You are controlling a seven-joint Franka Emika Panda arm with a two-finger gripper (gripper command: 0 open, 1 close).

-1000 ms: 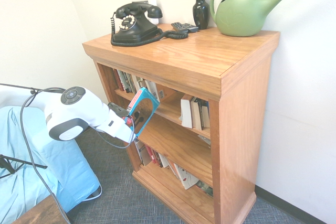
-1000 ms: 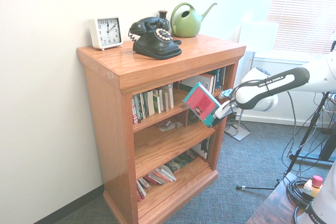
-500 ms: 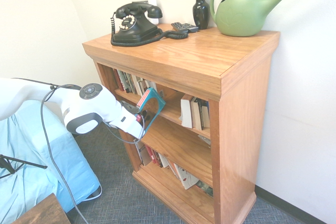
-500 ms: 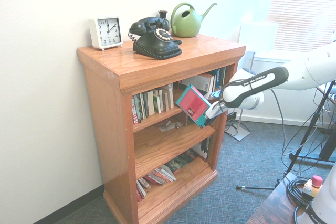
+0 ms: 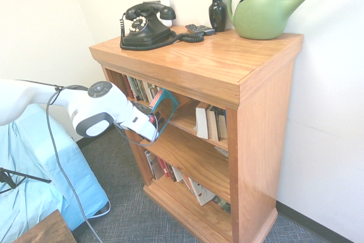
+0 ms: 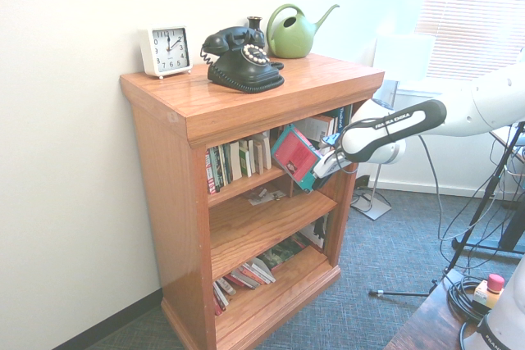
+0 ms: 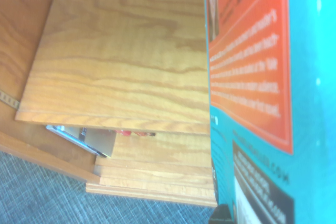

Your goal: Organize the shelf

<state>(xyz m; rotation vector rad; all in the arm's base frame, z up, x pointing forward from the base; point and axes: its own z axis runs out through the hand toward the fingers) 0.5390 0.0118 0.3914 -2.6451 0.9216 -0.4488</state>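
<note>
The shelf is an orange-brown oak bookcase with a thick top board, also seen in the second exterior view. My gripper is shut on the lower corner of a teal and red book. The book tilts at the front of the upper shelf level, in the gap between two rows of standing books. From the other side the gripper holds the book at the same opening. The wrist view shows the book's teal and orange cover beside a shelf board.
On top stand a black telephone, a remote, a dark vase, a green watering can and a white clock. Books stand at the upper level and lie on the bottom level. A blue cloth lies left.
The arm has moved toward the shelf and carried the book inward, from in front of the upper level into the gap there.
</note>
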